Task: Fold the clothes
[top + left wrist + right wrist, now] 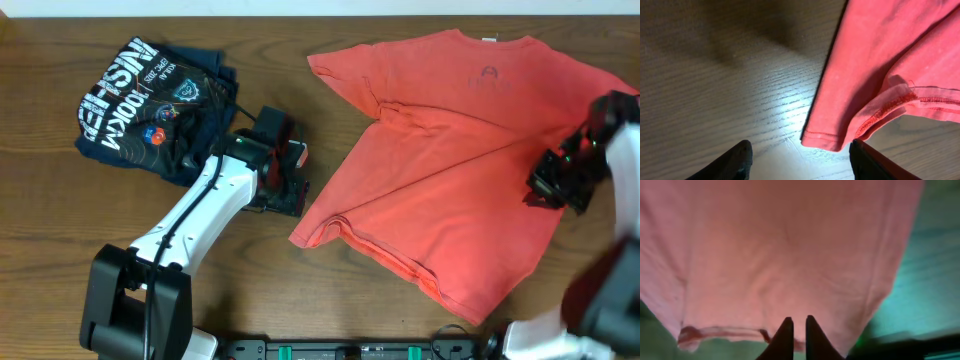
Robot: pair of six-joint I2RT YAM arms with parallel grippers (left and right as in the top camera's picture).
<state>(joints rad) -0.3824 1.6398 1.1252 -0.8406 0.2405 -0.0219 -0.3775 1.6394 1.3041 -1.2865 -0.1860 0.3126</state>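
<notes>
A wood-grain table (280,40), dark brown with fine straight lines, fills the overhead view – a thin pale strip runs along its top edge.

The shirt (450,170), orange-red soft cotton, lies spread over the centre and right of the frame. Its collar is toward the top, with a small white label (488,40) at the neck. A long diagonal crease crosses it from lower left to upper right. The cloth is lightly rumpled, and the lower left corner is doubled over into layers. In the left wrist view that corner shows a rounded tip and a stitched hem (890,102), with a bright patch of light on the bare wood beside it.

At upper left sits a navy shirt (150,105), folded into a rough block, with white block letters and small coloured badges on top.

The left gripper (285,175), black on a white arm, is just left of the shirt's lower left edge. Its fingers (735,160) stand wide apart and hold nothing, with the corner just ahead of them.

The right gripper (555,180), black, is over the shirt's right side. Its fingers (784,335) are almost together, leaving only a thin slit – whether any cloth is pinched there cannot be told.
</notes>
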